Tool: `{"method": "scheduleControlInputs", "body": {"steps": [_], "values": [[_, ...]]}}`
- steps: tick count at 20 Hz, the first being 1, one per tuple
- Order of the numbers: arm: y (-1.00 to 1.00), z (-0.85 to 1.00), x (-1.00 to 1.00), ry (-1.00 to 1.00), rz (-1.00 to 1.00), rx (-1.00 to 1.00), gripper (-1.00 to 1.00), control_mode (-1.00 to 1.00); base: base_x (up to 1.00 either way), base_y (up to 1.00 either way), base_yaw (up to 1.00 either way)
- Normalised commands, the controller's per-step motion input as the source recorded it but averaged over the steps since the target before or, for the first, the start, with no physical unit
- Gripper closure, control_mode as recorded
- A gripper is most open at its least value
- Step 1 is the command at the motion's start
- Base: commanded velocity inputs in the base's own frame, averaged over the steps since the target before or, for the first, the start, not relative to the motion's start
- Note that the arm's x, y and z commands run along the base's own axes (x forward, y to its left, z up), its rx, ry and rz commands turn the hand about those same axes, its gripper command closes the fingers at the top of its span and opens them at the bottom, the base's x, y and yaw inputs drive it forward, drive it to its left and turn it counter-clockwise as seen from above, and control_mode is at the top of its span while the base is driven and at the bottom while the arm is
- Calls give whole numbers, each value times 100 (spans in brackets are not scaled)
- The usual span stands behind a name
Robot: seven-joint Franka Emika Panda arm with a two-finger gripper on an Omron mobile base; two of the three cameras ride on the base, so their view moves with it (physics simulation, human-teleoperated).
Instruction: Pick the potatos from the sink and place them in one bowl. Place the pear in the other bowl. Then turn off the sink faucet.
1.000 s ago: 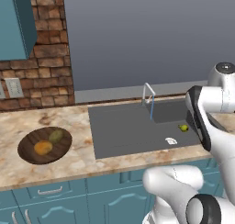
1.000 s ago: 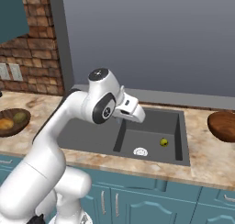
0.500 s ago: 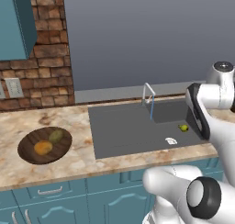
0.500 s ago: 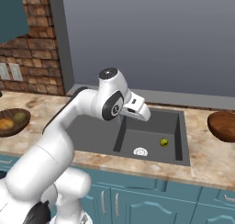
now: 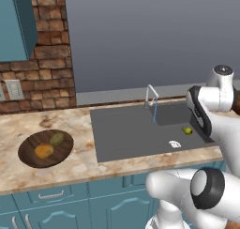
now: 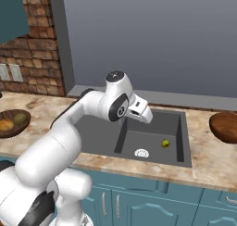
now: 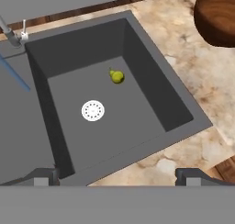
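Potatoes [image 5: 50, 146], both of them, already lie in the dark bowl [image 5: 28, 155] on the bench left of the sink [image 5: 126, 134]; water runs from the faucet [image 5: 151, 95]. From the right, the reddish bowl [image 6: 224, 126] sits right of the sink. My gripper [image 7: 119, 176] spreads wide, holding nothing, above the pear [image 7: 117, 76] in the well; pear and faucet remain.

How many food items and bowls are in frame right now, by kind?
Potatoes, golden-orange and olive-green, in the dark brown bowl: 2
Yellow-green pear in the sink well: 1
Wooden bowls, dark brown and reddish-brown: 2
Total: 5
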Motion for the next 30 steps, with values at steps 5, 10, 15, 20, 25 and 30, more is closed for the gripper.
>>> {"method": "scheduleControlInputs", "body": {"steps": [5, 10, 15, 20, 25, 30], "values": [[-9, -20, 7, 0, 0, 2, -100, -100, 0, 0, 0], [-9, -20, 5, 0, 0, 2, -100, -100, 0, 0, 0], [-12, -18, 2, 0, 0, 1, -100, -100, 0, 0, 0], [-1, -18, 5, 0, -4, 1, -100, -100, 0, 0, 0], [0, -12, 11, 0, -20, 0, -100, -100, 0, 0, 0], [0, -5, 4, 2, -21, 4, -100, -100, 0, 0, 0]]}}
